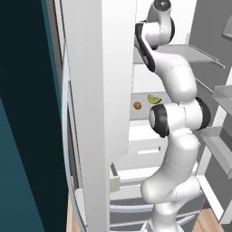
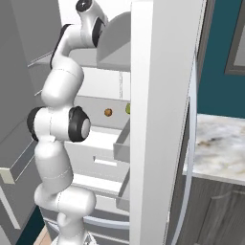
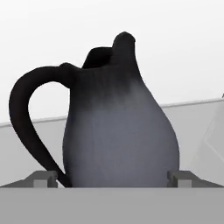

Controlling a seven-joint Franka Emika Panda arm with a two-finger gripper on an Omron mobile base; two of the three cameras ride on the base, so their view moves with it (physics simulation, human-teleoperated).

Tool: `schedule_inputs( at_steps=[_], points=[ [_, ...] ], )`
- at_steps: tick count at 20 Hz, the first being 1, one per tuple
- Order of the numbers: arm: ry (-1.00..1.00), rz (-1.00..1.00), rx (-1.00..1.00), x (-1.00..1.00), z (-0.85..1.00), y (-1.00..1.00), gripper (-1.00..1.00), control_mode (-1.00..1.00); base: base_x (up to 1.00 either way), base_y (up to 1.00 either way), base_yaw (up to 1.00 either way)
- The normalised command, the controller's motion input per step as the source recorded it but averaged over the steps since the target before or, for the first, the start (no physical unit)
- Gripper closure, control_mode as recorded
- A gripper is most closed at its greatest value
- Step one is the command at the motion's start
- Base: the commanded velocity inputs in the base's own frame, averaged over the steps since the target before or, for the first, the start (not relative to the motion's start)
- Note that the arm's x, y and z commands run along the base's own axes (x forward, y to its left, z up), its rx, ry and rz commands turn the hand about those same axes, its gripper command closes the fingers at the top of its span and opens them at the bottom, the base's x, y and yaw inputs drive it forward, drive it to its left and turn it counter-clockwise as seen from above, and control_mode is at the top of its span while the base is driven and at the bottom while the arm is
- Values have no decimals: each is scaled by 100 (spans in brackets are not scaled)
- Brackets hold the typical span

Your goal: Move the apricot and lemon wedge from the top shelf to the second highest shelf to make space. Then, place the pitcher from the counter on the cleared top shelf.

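The pitcher [image 3: 118,131], a glossy dark grey jug with a looped handle on its left, stands upright on a pale grey shelf [image 3: 26,144] right in front of the hand. My gripper [image 3: 113,179] is open, with one fingertip [image 3: 46,178] on each side of the jug's belly. On a lower shelf of the open fridge lie the small orange-brown apricot [image 1: 137,105] [image 2: 108,112] and, just to its right, the yellow-green lemon wedge [image 1: 154,99] [image 2: 128,108]. My arm reaches up above them into the fridge's top.
The open fridge doors [image 1: 90,113] [image 2: 158,119] flank the arm closely on both sides. Door bins [image 1: 222,95] jut out on the right in the left base view. The marbled counter [image 2: 220,143] lies beyond the right-hand door. Drawers [image 1: 145,154] sit below the fruit shelf.
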Motion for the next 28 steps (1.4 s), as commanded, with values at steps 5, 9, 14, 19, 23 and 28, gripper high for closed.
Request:
schedule_inputs(
  at_steps=[5, 9, 14, 19, 23, 28],
  points=[
    [-5, 0, -11, -40, -21, 0, -100, -100, 0, 0, 0],
    [-2, 0, -9, -54, -7, 0, -100, -100, 0, 0, 0],
    [-1, -1, -5, -44, 0, -8, -100, -100, 0, 0, 0],
    [-6, -2, -9, -80, -26, 1, -100, -100, 0, 0, 0],
    [-8, -2, -2, -97, -69, 0, -100, -100, 0, 0, 0],
    [0, 0, 0, -100, -86, 7, -100, -100, 0, 0, 0]
  ],
)
